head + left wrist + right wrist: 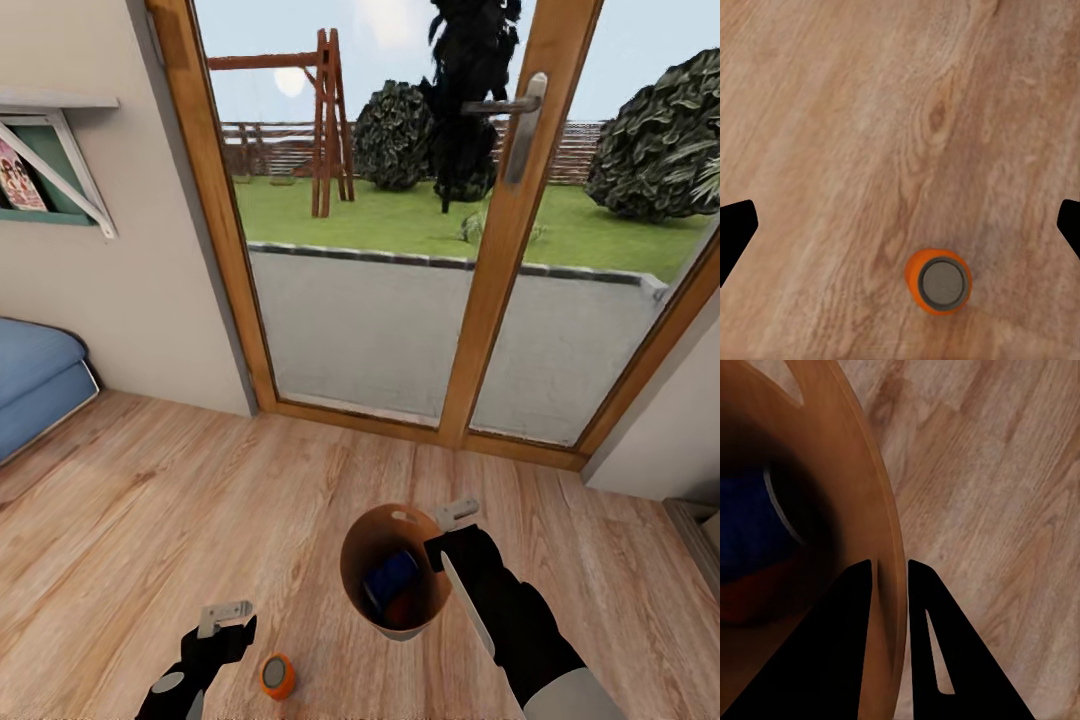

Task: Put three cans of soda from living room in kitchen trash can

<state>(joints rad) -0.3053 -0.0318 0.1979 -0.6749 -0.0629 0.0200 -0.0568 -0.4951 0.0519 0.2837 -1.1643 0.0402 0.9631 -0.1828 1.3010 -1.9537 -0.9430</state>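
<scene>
My right gripper (445, 530) is shut on the rim of the tash can (372, 535) and holds it above the wood floor. In the right wrist view one finger sits inside the tash can's wall (847, 472) and the other outside, with the gripper (889, 574) pinching it. Inside lie a dark blue can of soda (390, 578) (750, 525) and an orange-red one (405, 607) (757, 592). A third orange can of soda (277, 675) (940, 281) stands upright on the floor. My left gripper (232, 622) (900, 225) hangs open above the floor beside it, holding nothing.
Wood-framed glass doors (400, 250) stand ahead, with a garden behind them. A blue sofa (35, 385) sits at the left, under a wall shelf (50, 170). A wall corner (660, 430) juts in at the right. Plank floor (150, 500) stretches between them.
</scene>
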